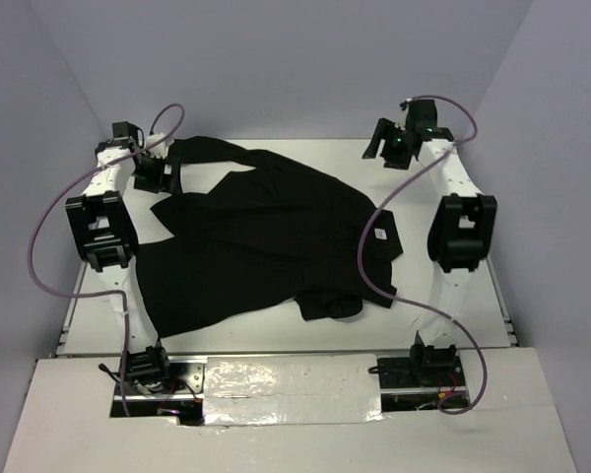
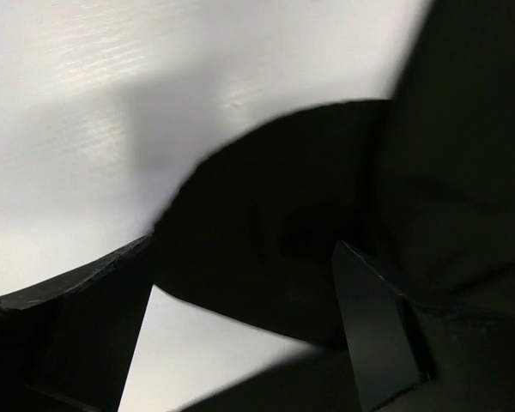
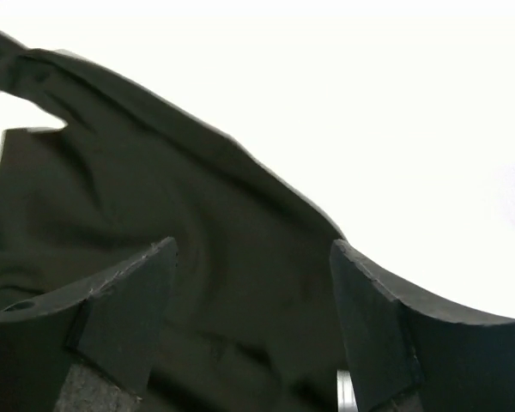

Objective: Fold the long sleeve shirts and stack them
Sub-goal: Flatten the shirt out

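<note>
The long sleeve shirt (image 1: 256,236) lies rumpled across the table (image 1: 315,153). The left gripper (image 1: 156,175), at the far sleeve, and the right gripper (image 1: 384,150) gape empty; better to spread sleeves flat before folding

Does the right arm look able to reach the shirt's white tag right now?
Probably yes: the tag lies uncovered on the shirt's right edge, on that arm's side; the right gripper is open and empty.
</note>
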Controlling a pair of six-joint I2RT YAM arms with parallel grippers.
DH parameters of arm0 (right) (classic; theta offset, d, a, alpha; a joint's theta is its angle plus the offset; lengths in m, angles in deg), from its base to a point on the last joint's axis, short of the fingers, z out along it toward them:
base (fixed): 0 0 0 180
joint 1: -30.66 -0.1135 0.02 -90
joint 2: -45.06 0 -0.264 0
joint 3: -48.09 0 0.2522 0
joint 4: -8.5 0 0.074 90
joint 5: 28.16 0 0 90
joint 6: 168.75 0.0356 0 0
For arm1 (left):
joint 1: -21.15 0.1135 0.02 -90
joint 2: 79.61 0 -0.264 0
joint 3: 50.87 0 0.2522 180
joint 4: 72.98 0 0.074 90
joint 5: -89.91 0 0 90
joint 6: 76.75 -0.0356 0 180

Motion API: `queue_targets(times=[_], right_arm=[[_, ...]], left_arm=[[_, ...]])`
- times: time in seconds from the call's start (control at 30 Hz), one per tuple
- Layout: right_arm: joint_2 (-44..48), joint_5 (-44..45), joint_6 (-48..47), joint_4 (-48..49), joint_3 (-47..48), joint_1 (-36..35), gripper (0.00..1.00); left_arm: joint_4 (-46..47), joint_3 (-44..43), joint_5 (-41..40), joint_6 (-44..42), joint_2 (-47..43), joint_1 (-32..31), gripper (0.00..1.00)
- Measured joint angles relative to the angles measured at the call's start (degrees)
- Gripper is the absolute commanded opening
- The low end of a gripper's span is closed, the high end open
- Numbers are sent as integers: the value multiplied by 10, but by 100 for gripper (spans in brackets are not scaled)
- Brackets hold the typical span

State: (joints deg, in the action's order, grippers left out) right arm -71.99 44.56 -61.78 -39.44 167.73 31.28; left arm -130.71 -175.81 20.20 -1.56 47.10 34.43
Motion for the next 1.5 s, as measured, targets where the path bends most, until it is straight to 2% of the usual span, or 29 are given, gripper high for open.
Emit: queue_targets(times=[0.13,0.23,0.33,0.4,0.43,0.57,0.6,0.63,0.67,0.7,0.73,0.77,0.8,0.83,0.87,0.93,1.07,1.2,1.3,1.4,1.43,1.5], right_arm=[[-148,-6,-22,-30,159,-30,84],[-211,-9,-27,-52,207,-54,87],[-244,-9,-26,-71,213,-71,90],[-259,-9,-23,-87,213,-80,90],[-261,-11,-19,-90,219,-81,90],[-270,-6,-16,-108,236,-89,86],[-271,-3,-16,-108,235,-91,82],[-271,1,-16,-109,235,-94,69],[-271,6,-17,-109,234,-96,62],[-271,9,-14,-109,231,-99,48],[-271,11,-16,-110,228,-101,40],[-271,16,-13,-110,223,-103,31],[-271,22,-9,-111,221,-104,15],[-271,28,-8,-110,220,-104,8],[-271,36,-4,-109,218,-104,0],[-268,40,4,-103,209,-104,0],[-240,46,21,-81,158,-96,0],[-184,52,50,-46,60,-67,0],[-140,56,61,-19,-7,-39,0],[-132,41,70,5,-15,-24,0],[-132,34,73,12,-15,-25,0],[-133,29,76,19,-15,-34,0]], left_arm=[[21,-20,-40,17,46,-4,99],[39,-24,-59,28,61,-6,99],[57,-47,-69,30,85,-8,97],[78,-46,-73,28,94,-9,91],[86,-43,-67,29,94,-9,81],[116,-21,-38,14,89,-9,64],[120,-8,-29,12,82,-8,61],[128,7,-19,10,75,-8,56],[130,19,-6,9,68,-8,55],[130,35,11,9,59,-8,54],[129,44,24,7,54,-8,53],[124,52,43,6,50,-8,47],[117,55,60,5,49,-8,39],[108,56,76,3,49,-9,31],[97,56,87,0,49,-9,15],[73,57,102,-1,49,-10,1],[48,59,110,0,49,-9,0],[53,71,76,9,36,8,0],[80,113,39,20,5,45,0],[108,171,30,29,-38,78,0],[116,186,32,30,-49,83,3],[120,216,31,26,-74,83,16]])
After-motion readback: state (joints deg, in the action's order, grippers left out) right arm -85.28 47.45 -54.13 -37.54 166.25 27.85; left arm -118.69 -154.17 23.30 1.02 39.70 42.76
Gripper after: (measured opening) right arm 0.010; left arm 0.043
